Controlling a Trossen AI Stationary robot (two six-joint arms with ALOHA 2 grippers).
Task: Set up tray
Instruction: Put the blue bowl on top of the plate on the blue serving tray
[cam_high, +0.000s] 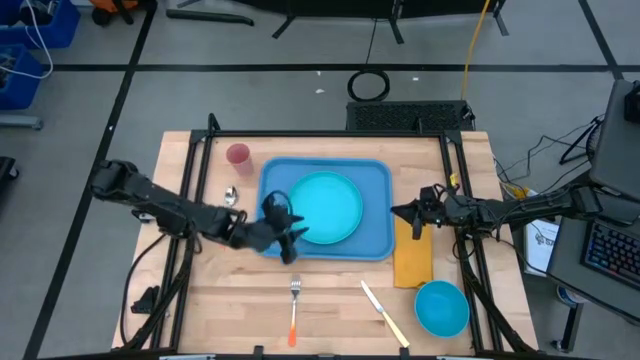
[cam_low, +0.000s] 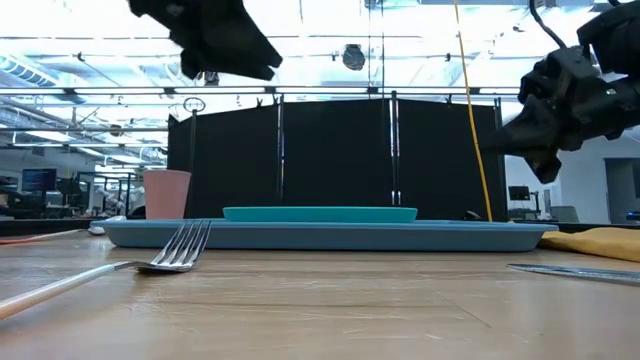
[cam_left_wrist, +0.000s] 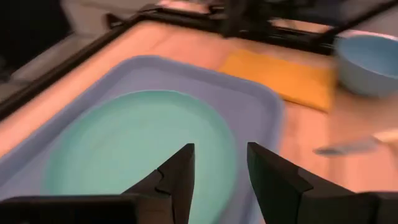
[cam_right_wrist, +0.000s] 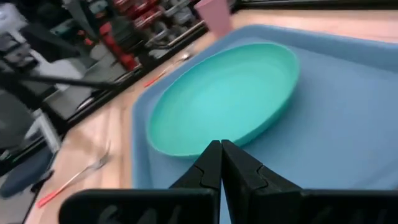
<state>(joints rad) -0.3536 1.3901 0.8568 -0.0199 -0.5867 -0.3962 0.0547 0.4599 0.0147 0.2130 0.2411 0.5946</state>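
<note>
The light-blue tray (cam_high: 375, 240) lies flat in the middle of the table, with the round teal plate (cam_high: 327, 207) resting on it. My left gripper (cam_high: 291, 240) hovers open above the tray's near-left part; in its wrist view the gripper (cam_left_wrist: 221, 171) looks down on the plate (cam_left_wrist: 137, 143). My right gripper (cam_high: 412, 218) is shut and hangs in the air just off the tray's right rim; in its own view the gripper (cam_right_wrist: 221, 157) faces the plate (cam_right_wrist: 227, 93). In the low view both arms are well above the tray (cam_low: 330, 234).
A pink cup (cam_high: 238, 155) and a spoon (cam_high: 231, 196) sit left of the tray. A yellow napkin (cam_high: 412, 258) lies along its right side, with a blue bowl (cam_high: 441, 307) nearer. A fork (cam_high: 294, 310) and a knife (cam_high: 385, 315) lie on the near table.
</note>
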